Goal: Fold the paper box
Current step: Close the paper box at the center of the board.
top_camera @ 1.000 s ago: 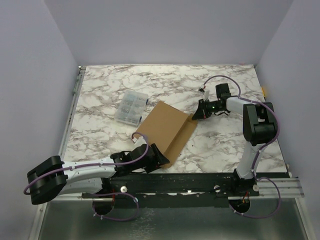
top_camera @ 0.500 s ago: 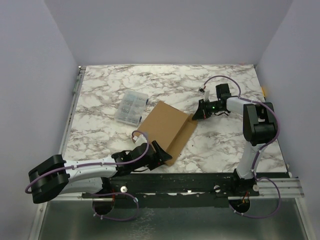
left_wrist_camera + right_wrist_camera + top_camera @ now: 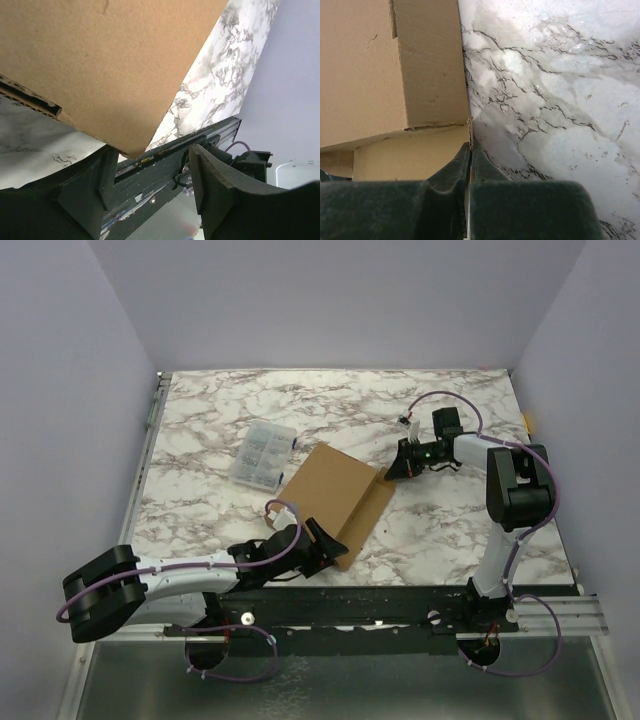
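The paper box [image 3: 330, 495] is a shallow brown cardboard box lying at an angle in the middle of the marble table. My left gripper [image 3: 326, 543] is open at its near corner. In the left wrist view the cardboard [image 3: 100, 60] fills the top, and its corner hangs just above the left finger [image 3: 85, 185], with nothing between the jaws of the left gripper [image 3: 150, 172]. My right gripper [image 3: 392, 469] is at the box's right edge. In the right wrist view the right gripper [image 3: 470, 150] is shut on the thin upright edge of a cardboard flap [image 3: 430, 65].
A small clear plastic compartment case [image 3: 262, 454] sits left of the cardboard. The black mounting rail [image 3: 400, 602] runs along the table's near edge, just in front of the left gripper. Purple walls enclose the table on three sides.
My left arm has slid a little to the right along the near edge of the cardboard, jaws still open. The right arm and the cardboard have not visibly moved.
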### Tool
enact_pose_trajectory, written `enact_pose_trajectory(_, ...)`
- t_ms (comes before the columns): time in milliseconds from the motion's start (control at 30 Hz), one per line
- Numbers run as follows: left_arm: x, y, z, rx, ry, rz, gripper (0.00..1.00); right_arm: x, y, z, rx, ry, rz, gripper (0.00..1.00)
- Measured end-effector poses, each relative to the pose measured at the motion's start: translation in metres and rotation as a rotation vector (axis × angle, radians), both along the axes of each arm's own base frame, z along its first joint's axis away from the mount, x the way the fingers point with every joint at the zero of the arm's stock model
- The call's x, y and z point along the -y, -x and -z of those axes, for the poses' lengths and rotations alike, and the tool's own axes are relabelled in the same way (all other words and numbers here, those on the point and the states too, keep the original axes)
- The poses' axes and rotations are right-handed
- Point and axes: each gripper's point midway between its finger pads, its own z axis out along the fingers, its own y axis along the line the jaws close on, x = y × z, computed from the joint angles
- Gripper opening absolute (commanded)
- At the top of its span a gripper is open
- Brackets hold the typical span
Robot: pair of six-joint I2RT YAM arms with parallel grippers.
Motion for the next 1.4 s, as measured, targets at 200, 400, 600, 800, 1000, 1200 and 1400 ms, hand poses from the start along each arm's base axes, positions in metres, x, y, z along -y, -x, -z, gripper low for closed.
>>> enact_pose_trajectory(200,-0.002,-0.008,-0.007,-0.005,0.040,-0.069,0.63,-0.001,0.001,0.000,0.000,-0.001,-0.003,0.04)
enact_pose_trajectory(400,-0.013,-0.011,-0.009,-0.014,0.079,-0.136,0.60,-0.001,0.002,0.001,-0.005,-0.003,-0.004,0.06)
enact_pose_trajectory(600,-0.019,-0.012,-0.012,-0.014,0.108,-0.167,0.60,-0.002,0.003,0.001,-0.007,-0.004,-0.007,0.07)
enact_pose_trajectory(800,-0.023,-0.013,-0.010,-0.019,0.114,-0.193,0.60,-0.002,0.004,0.001,-0.008,-0.004,-0.008,0.17)
enact_pose_trajectory(1000,-0.032,-0.012,0.003,-0.031,0.089,-0.216,0.59,-0.001,0.005,0.001,-0.001,0.000,-0.016,0.39)
enact_pose_trajectory(1200,-0.039,-0.011,0.010,-0.037,0.080,-0.235,0.58,0.001,0.004,-0.018,0.061,0.016,-0.020,0.53)
enact_pose_trajectory(1400,-0.041,-0.014,0.005,-0.025,0.103,-0.253,0.58,0.005,0.005,-0.054,0.199,0.037,-0.040,0.53)
